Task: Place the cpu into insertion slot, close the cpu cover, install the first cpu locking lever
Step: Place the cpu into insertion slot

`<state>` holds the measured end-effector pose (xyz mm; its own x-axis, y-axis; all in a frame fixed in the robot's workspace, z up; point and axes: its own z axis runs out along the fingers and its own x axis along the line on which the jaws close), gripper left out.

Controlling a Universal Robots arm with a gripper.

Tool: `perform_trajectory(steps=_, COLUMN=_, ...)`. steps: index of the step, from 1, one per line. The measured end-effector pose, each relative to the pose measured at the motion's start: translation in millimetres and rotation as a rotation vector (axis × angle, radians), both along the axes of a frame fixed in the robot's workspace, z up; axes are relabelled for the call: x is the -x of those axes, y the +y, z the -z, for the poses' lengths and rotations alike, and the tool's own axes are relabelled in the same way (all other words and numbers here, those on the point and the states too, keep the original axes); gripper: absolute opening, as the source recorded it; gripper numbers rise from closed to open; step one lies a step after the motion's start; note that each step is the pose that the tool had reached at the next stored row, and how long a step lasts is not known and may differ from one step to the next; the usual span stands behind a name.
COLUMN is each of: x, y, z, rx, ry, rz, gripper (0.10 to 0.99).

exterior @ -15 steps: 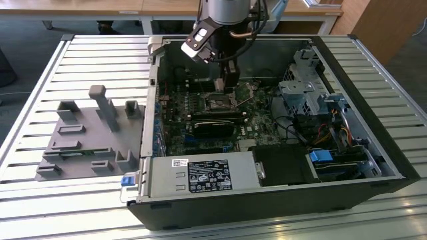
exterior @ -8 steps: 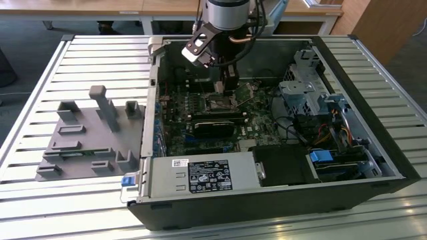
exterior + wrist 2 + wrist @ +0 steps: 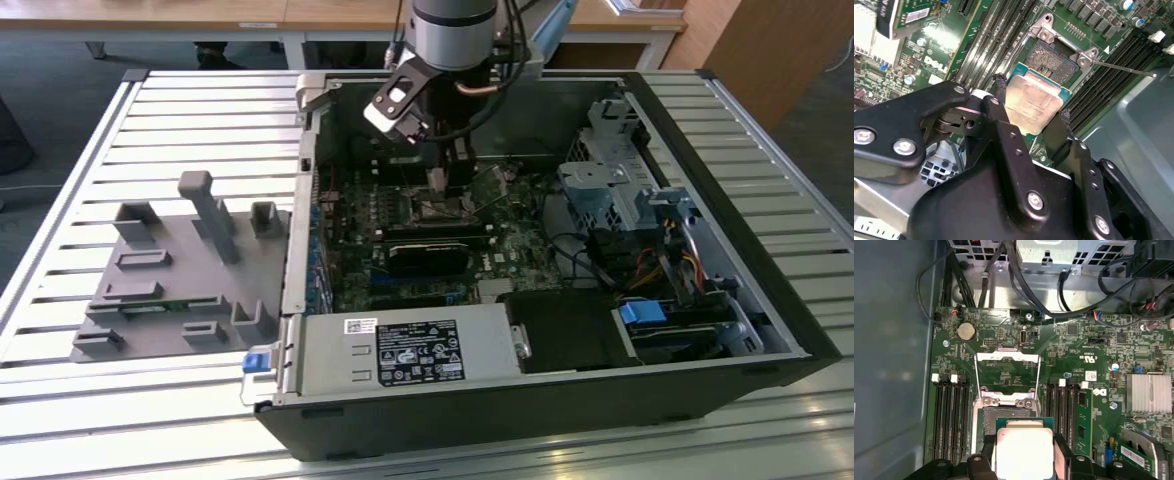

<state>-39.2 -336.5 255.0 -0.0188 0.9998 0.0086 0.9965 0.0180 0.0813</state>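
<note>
My gripper (image 3: 1030,107) is shut on the cpu (image 3: 1034,102), a silver-topped square chip with a green rim, one black finger on each of two opposite edges. The chip hangs tilted a little above the insertion slot (image 3: 1051,57), whose dark pin field partly shows past the chip's edge. In the first wrist view the cpu (image 3: 1024,450) overlaps the near part of the insertion slot (image 3: 1004,417). The cpu cover (image 3: 1008,356) is swung open and stands raised at a slant beyond the socket. A thin locking lever (image 3: 1124,67) sticks out sideways. In the exterior view the gripper (image 3: 447,185) reaches down inside the open computer case (image 3: 747,300).
Long black memory slots (image 3: 949,415) flank the socket on both sides. A finned heatsink (image 3: 1149,392), a coin battery (image 3: 966,331) and cable bundles (image 3: 1054,295) lie nearby. A black card (image 3: 427,250) and drive cage (image 3: 607,190) fill the case. A grey fixture (image 3: 180,270) stands at the exterior view's left.
</note>
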Motion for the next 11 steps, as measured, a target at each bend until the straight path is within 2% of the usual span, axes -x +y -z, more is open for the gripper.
perform_trajectory(steps=11, x=2.3, y=7.2, z=11.7, rx=0.0, ry=0.0011, rz=0.005, gripper=0.537)
